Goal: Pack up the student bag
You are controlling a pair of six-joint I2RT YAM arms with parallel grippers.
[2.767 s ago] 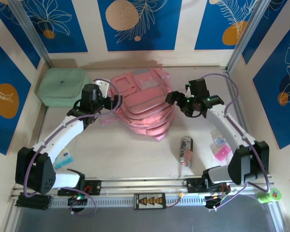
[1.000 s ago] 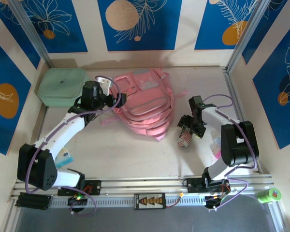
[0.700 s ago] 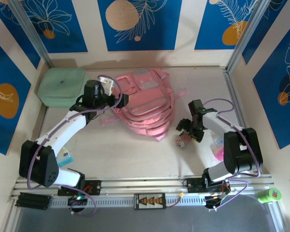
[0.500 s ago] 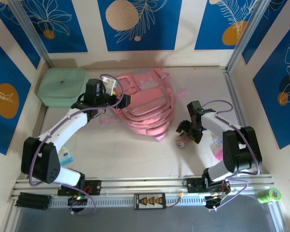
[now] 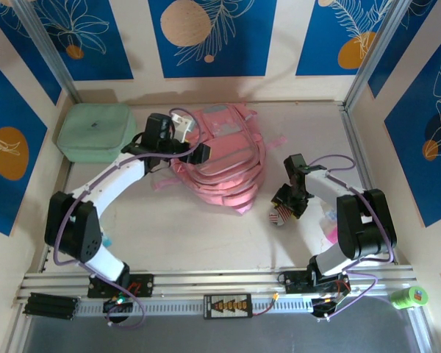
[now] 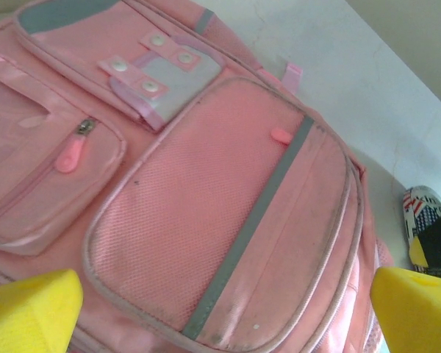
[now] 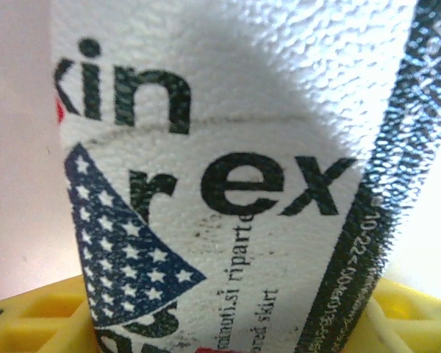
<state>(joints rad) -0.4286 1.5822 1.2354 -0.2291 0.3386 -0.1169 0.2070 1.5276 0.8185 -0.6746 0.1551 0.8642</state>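
The large soft pink student bag (image 5: 220,165) lies flat at the back middle of the pale table (image 5: 191,235), its front pockets facing up. In all the pictures it has kept the same place, and the zips that we can see on the front are closed. The mint green rounded case (image 5: 95,132) stays at the back left, just beside the bag.

The left arm has travelled from the left edge of the bag to above its front. Its left gripper (image 5: 200,153) now hangs over the mesh pocket with the grey stripe (image 6: 228,220). The two yellow fingertips (image 6: 29,309) stand wide apart and hold nothing.

The bigger change is on the right side. Some seconds ago the right arm was high near the bag's right edge. Now it has come down to the small white cylinder-shaped pack with a stars-and-stripes print (image 5: 278,216). This pack lay further toward the near edge before; now it sits closer to the bag, under the right gripper (image 5: 285,204). In the right wrist view the pack (image 7: 228,184) is very near the lens, between the yellow fingers (image 7: 29,316). The jaws are around it, but we cannot tell whether they press it firmly already.

We judge that the packing is at its start. The first item is being taken, and the bag is not opened yet, so the left gripper probably must open a pocket.
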